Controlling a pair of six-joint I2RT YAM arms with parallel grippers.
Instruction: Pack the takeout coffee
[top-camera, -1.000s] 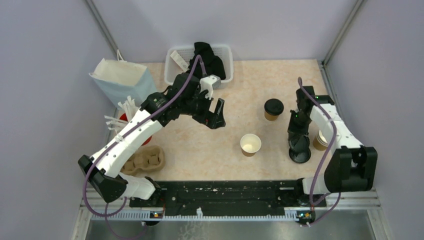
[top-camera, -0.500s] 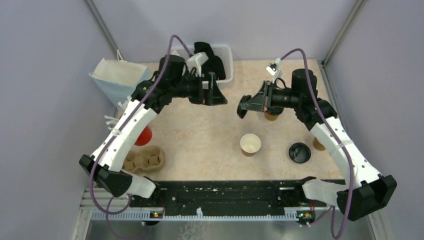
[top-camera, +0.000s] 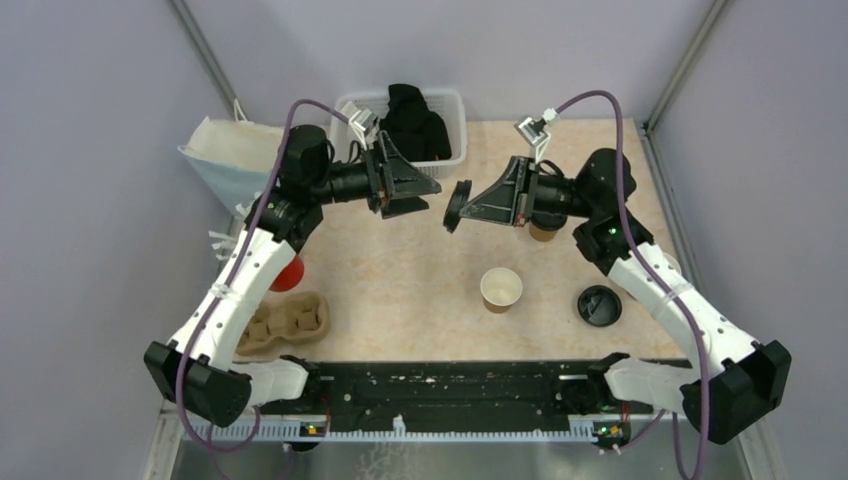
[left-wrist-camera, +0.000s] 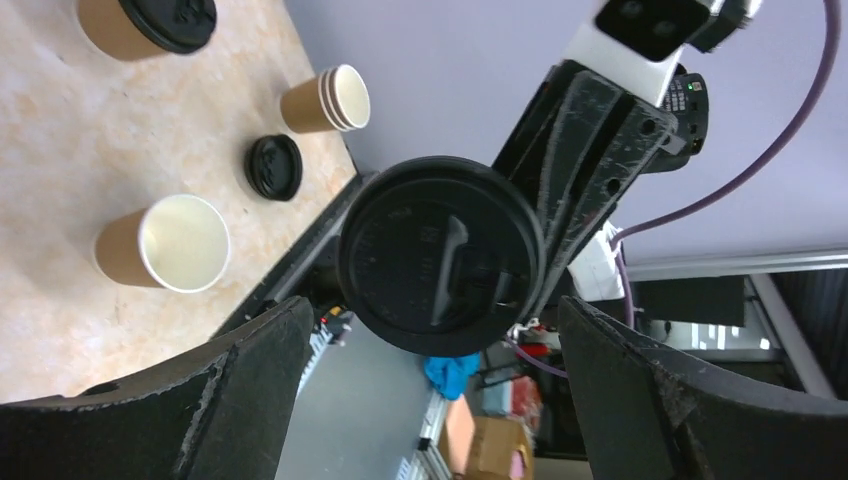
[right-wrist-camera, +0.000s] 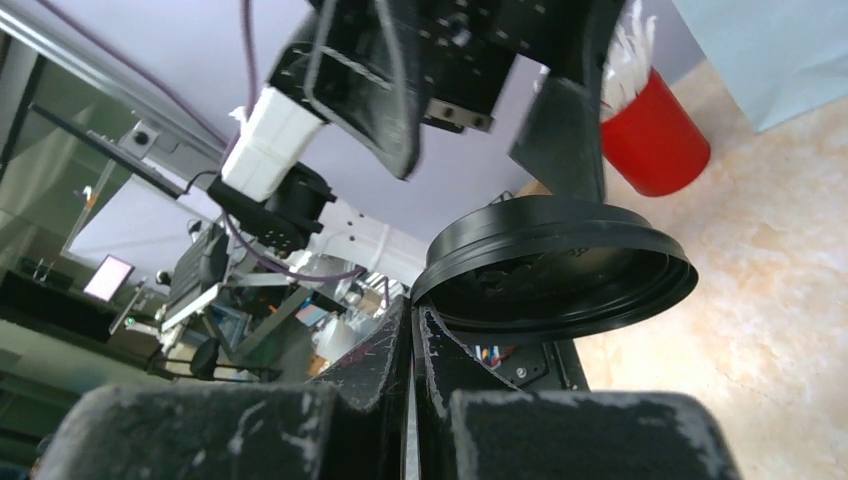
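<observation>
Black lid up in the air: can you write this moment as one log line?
right tool: shut on black lid, held midair | left tool: open, facing lid, not touching | paper cup: upright, no lid

Slim midair gap between wide-open left fingers (top-camera: 405, 172) and black lid (top-camera: 458, 205); bare table (top-camera: 400, 270) beneath.

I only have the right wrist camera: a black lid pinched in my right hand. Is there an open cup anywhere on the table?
Observer: Yes. One open paper cup stands upright on the table, closer to the near edge than your right hand and its held lid.
Operator: Any other lid down there?
Observer: A second black lid lies flat to the right of that cup.
Operator: And the carrier?
Observer: The cardboard cup carrier sits at the table's near left edge, no cup in it.
</observation>
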